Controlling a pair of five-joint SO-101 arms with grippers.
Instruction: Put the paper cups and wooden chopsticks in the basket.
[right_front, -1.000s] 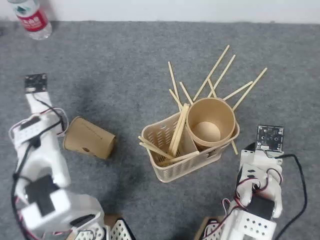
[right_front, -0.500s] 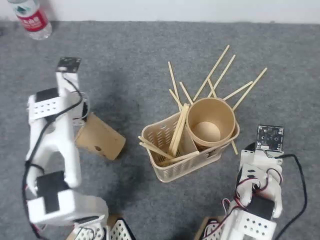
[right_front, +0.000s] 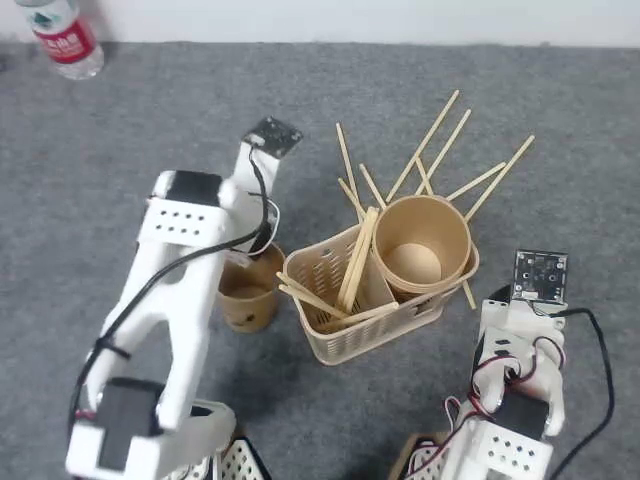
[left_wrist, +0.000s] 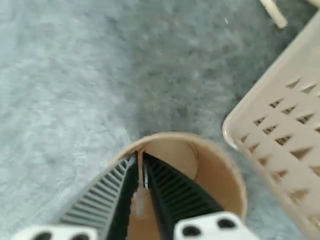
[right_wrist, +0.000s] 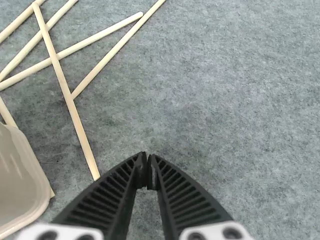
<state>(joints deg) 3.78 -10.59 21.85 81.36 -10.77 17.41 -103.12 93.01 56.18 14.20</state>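
Brown paper cup rim pinched by left gripper, beside basket, right gripper closed

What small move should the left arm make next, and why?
Probably let go of the held paper cup beside the basket and back off, to grip it anew. The left hand is shut on the cup's rim. The cup stands upright just outside the basket's wall, and the other cup already sits in the basket.
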